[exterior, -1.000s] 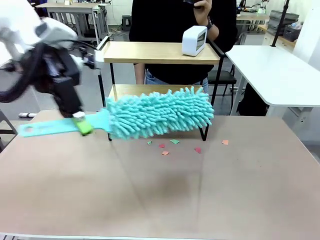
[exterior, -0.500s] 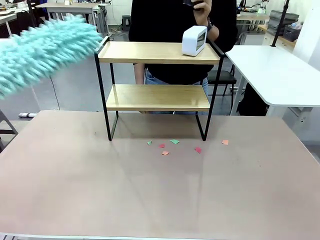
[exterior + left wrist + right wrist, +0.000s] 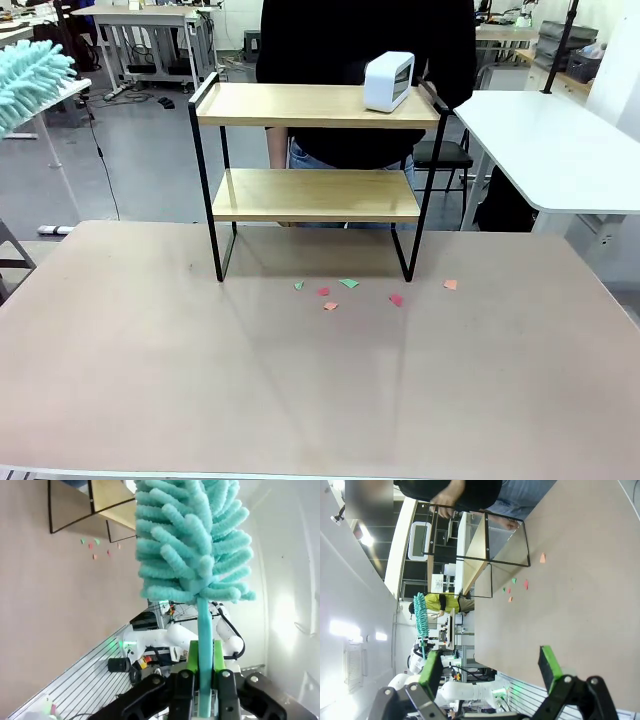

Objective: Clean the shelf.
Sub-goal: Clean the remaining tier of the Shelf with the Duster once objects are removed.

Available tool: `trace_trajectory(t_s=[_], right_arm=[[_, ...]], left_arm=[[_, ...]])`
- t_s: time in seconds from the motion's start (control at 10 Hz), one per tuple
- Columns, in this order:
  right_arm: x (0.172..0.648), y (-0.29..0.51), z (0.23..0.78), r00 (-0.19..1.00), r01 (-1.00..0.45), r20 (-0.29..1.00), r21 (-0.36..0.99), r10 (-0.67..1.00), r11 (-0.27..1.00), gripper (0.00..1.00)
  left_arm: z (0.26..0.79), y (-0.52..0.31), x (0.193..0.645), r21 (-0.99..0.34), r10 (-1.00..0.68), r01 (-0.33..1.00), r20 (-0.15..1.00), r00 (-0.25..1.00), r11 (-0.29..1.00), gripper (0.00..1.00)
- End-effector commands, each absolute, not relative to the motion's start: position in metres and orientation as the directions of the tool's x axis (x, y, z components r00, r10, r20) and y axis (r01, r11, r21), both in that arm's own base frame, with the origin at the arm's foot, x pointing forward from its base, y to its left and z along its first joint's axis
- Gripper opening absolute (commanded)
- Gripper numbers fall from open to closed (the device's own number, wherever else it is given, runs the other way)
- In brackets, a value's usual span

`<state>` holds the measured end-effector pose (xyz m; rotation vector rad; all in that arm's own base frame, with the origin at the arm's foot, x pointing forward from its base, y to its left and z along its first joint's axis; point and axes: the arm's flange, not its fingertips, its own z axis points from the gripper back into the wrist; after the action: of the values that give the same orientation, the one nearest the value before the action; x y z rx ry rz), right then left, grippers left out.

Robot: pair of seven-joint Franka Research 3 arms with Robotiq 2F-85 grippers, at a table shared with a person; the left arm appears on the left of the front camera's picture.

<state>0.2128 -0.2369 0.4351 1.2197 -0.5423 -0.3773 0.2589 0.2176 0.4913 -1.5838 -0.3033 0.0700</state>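
The left gripper (image 3: 202, 655) is pressed together on the flat handle of one turquoise duster (image 3: 192, 555), with a green pad on each side of the handle. The right gripper (image 3: 490, 670) is spread wide, holds nothing and hangs above the desk (image 3: 300, 400).

One second ago the duster lay across the front of the shelf (image 3: 290, 105), at its lower board. Half a second ago it was raised at the upper left. Now its tip shows at the left edge of the front view, well apart from the shelf. Nothing on the desk has moved.

On the desk lie six small paper scraps (image 3: 348, 283), green, red and orange, just in front of the shelf. The one shelf stands at the far middle of the desk. It has two boards, and the top one carries one white box (image 3: 389, 80) near its right end. Behind it stands one person (image 3: 340, 50) in a black top.
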Motion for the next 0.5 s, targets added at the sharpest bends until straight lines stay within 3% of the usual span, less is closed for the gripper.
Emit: trace_trajectory(t_s=[0.0,0.2,0.3,0.4], right_arm=[[0.214,-0.237,0.435,0.806,-0.048,0.217,0.951,-0.551,0.305,1.0],[0.214,-0.237,0.435,0.806,-0.048,0.217,0.951,-0.551,0.305,1.0],[0.214,-0.237,0.435,0.806,-0.048,0.217,0.951,-0.551,0.305,1.0],[0.214,-0.237,0.435,0.806,-0.048,0.217,0.951,-0.551,0.305,1.0]], left_arm=[[0.479,0.229,0.276,-0.994,0.225,0.1,0.09,0.97,-0.035,0.13],[0.451,0.235,0.293,-0.998,0.253,-0.046,-0.058,0.966,-0.05,0.13],[0.464,0.228,0.277,-0.997,0.238,0.07,0.061,0.969,-0.028,0.13],[0.464,0.228,0.277,-0.997,0.238,0.07,0.061,0.969,-0.028,0.13]])
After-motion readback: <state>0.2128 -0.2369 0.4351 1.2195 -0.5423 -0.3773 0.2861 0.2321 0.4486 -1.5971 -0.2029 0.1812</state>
